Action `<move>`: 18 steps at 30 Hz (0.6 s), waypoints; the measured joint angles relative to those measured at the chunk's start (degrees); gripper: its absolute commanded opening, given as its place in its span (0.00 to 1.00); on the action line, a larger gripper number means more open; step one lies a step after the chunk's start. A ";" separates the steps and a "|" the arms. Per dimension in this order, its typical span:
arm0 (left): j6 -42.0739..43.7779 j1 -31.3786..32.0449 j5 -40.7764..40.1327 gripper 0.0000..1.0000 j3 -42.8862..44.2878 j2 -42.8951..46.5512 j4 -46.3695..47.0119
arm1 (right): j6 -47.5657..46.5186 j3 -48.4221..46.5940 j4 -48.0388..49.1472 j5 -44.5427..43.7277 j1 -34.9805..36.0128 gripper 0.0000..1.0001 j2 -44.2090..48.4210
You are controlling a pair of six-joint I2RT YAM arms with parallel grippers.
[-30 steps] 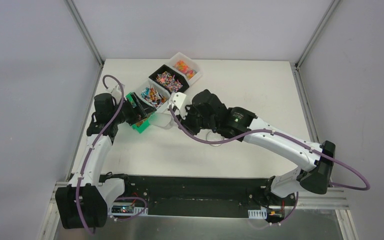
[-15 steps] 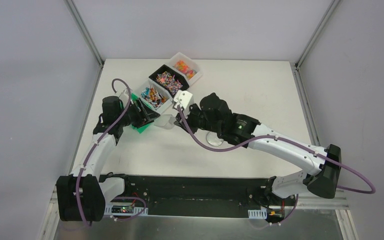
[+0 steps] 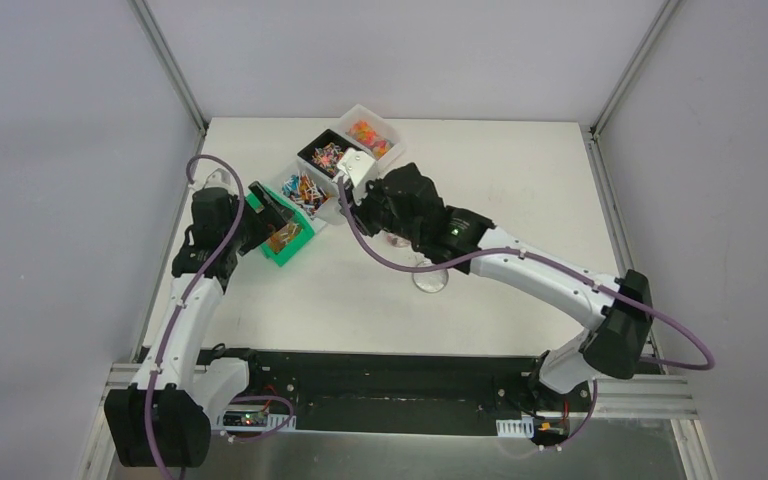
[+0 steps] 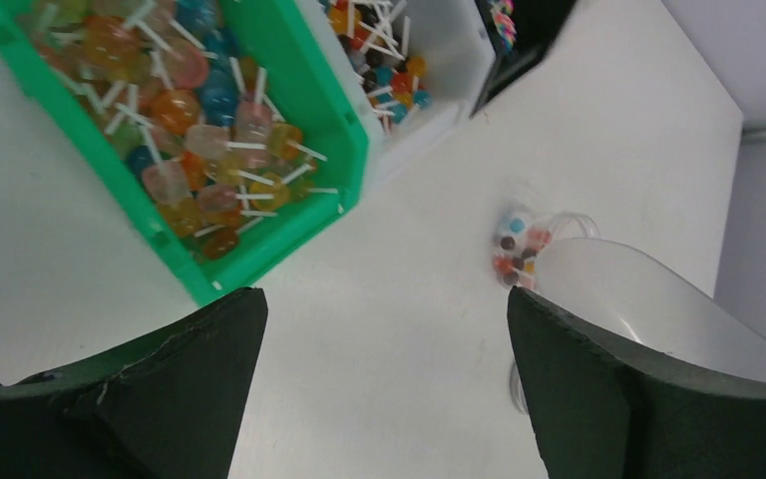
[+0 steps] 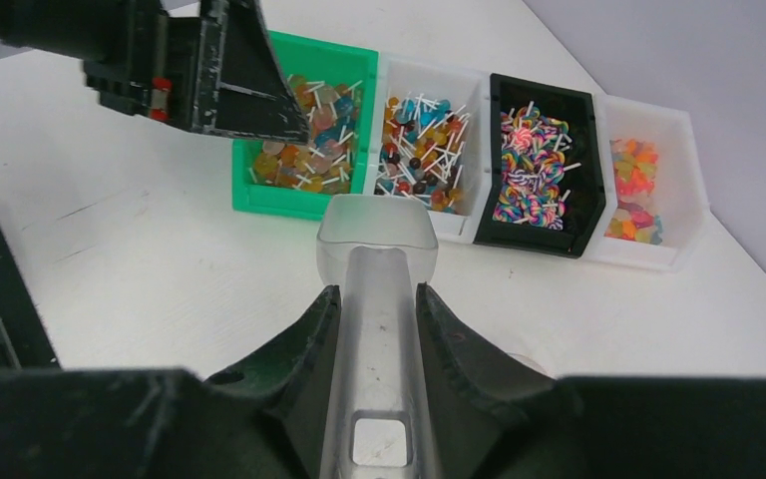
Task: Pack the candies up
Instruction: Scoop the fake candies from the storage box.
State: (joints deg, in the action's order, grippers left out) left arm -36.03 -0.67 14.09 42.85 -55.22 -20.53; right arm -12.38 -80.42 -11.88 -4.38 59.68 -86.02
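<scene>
The candies (image 5: 419, 150) are kept in four bins (image 5: 544, 88) across the top of the right wrist view. The left gripper (image 4: 384, 314) is spread wide by the green bin (image 4: 344, 120). A clear scoop (image 5: 374, 235) is pinched by the right gripper (image 5: 374, 299).

We can read no text, number, brand or sign in any view. The candies (image 5: 532, 170) show only colours and swirls on their wrappers, with no lettering we can make out. The green bin (image 5: 279, 203), the white bins (image 5: 648, 257) and the black bin (image 5: 544, 239) have plain walls, as does the clear scoop (image 5: 374, 289). The small board (image 3: 250, 418) at the left arm's base may carry print, but it is too small to tell.
</scene>
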 measured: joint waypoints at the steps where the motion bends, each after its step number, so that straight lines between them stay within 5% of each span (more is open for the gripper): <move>1: -0.13 0.00 -2.36 0.91 0.22 0.39 -0.35 | -0.11 -0.79 0.02 -0.28 -0.22 0.00 -1.05; 8: -1.64 -0.94 -14.71 0.87 0.50 -1.22 -3.72 | -1.25 -10.47 -0.55 -1.25 -0.83 0.00 -11.67; 18: -2.34 -3.56 -16.70 0.74 0.50 -8.13 -4.57 | -3.69 -23.50 -2.54 -5.25 -0.83 0.00 -27.43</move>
State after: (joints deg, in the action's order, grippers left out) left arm -38.37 -4.23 -2.61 43.35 -63.35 -25.10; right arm -16.08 -103.92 -14.41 -9.63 58.85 -113.45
